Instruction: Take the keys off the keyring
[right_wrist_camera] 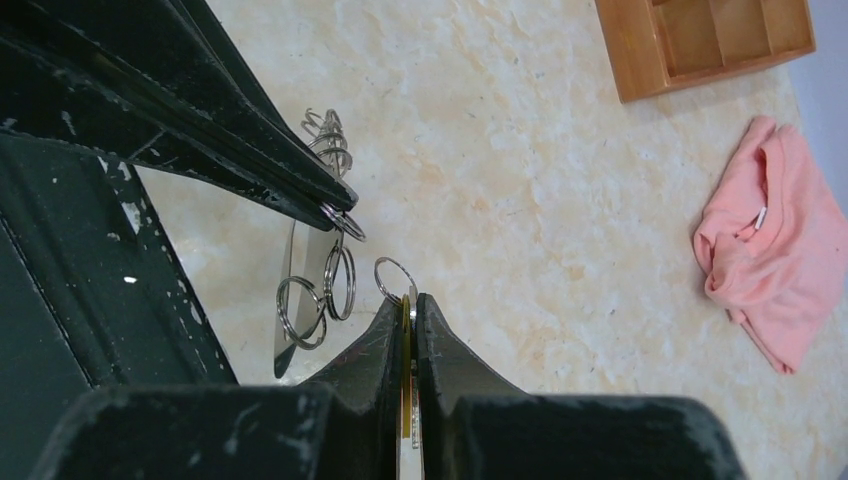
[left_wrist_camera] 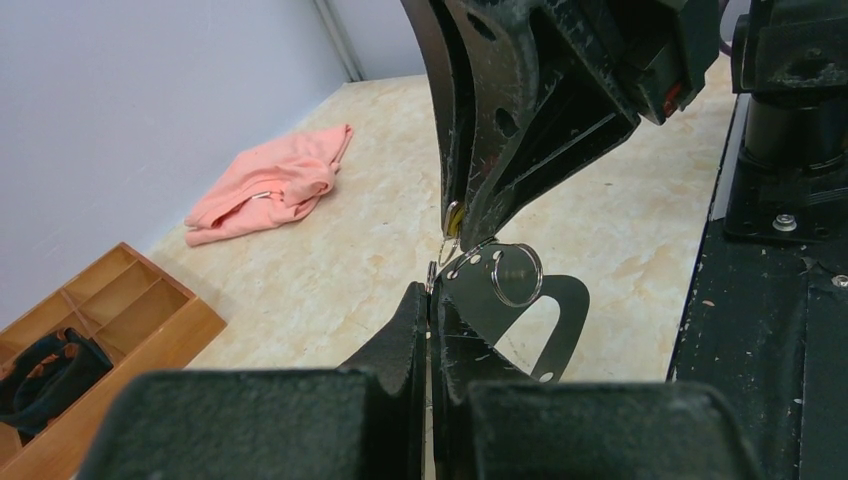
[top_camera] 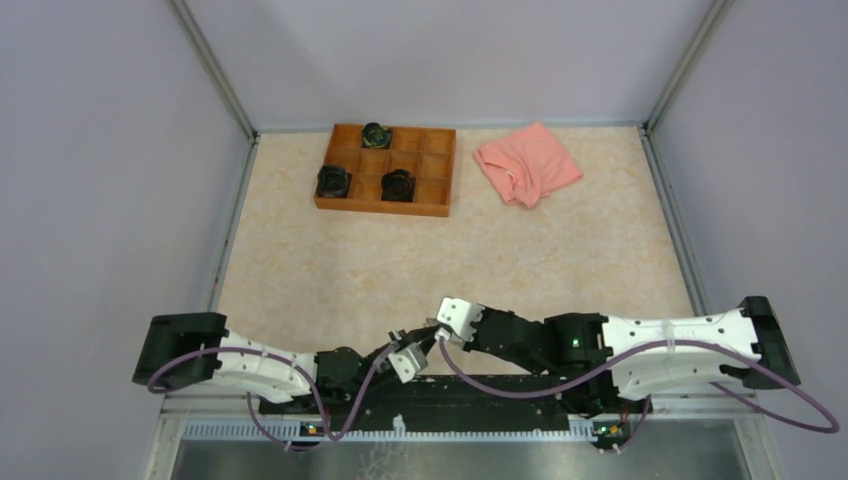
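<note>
My left gripper [left_wrist_camera: 432,290] is shut on the edge of the keyring [left_wrist_camera: 572,302], a flat dark-grey metal loop with small holes and a split ring [left_wrist_camera: 518,274] hanging from it. In the right wrist view the keyring [right_wrist_camera: 283,350] shows edge-on with several split rings beside it. My right gripper [right_wrist_camera: 410,300] is shut on the keys [right_wrist_camera: 405,360], a yellow-headed one and a silvery one pressed flat together, with a small split ring [right_wrist_camera: 393,277] at the tips. In the top view both grippers [top_camera: 408,352] [top_camera: 440,326] meet just above the table's near edge.
A wooden compartment tray [top_camera: 437,205] holding three black knobby objects stands at the far middle. A crumpled pink cloth [top_camera: 527,163] lies far right. The black arm base rail [top_camera: 480,395] runs along the near edge under the grippers.
</note>
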`<state>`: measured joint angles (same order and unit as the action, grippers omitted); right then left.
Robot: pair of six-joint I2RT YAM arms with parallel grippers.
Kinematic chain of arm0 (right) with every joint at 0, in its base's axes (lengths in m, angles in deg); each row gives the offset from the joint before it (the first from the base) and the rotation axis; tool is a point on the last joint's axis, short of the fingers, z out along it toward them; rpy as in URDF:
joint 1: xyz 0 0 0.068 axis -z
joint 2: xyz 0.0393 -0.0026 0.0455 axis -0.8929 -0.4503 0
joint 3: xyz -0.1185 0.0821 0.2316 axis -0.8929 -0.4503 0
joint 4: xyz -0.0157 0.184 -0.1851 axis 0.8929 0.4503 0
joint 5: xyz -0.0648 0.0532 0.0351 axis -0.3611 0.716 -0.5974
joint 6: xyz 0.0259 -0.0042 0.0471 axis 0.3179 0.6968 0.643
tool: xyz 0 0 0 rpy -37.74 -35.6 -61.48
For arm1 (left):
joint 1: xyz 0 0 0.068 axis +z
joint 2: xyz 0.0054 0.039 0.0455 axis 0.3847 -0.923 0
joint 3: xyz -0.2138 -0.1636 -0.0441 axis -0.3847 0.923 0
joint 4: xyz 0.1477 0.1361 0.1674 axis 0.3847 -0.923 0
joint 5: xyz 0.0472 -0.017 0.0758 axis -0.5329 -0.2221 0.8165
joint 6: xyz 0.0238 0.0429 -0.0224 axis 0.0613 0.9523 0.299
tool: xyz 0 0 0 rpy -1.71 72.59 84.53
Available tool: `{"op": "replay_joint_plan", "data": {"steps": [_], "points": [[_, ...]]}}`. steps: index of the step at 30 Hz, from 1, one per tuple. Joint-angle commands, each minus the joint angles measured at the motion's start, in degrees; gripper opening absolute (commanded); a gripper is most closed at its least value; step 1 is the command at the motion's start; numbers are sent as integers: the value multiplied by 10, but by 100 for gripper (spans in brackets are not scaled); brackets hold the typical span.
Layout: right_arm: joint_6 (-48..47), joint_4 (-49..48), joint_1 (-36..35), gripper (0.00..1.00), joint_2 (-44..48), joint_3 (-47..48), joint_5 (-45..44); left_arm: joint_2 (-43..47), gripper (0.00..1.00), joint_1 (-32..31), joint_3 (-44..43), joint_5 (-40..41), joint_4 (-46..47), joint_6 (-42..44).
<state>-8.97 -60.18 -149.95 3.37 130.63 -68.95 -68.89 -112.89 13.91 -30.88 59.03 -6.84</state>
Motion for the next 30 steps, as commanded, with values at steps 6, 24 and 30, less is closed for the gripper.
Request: {"op": "replay_joint_plan", "data": {"steps": [6,24,30], "points": [[51,-3,51,0,-5,1,-13,4,0,5,0,35,48,-21],[414,-195,420,0,-36,-153,69,38,0,252,-124,10,-347,-393],[434,-245,435,5,-37,-187,48,1,0,282,-141,-26,-349,-420]]}}
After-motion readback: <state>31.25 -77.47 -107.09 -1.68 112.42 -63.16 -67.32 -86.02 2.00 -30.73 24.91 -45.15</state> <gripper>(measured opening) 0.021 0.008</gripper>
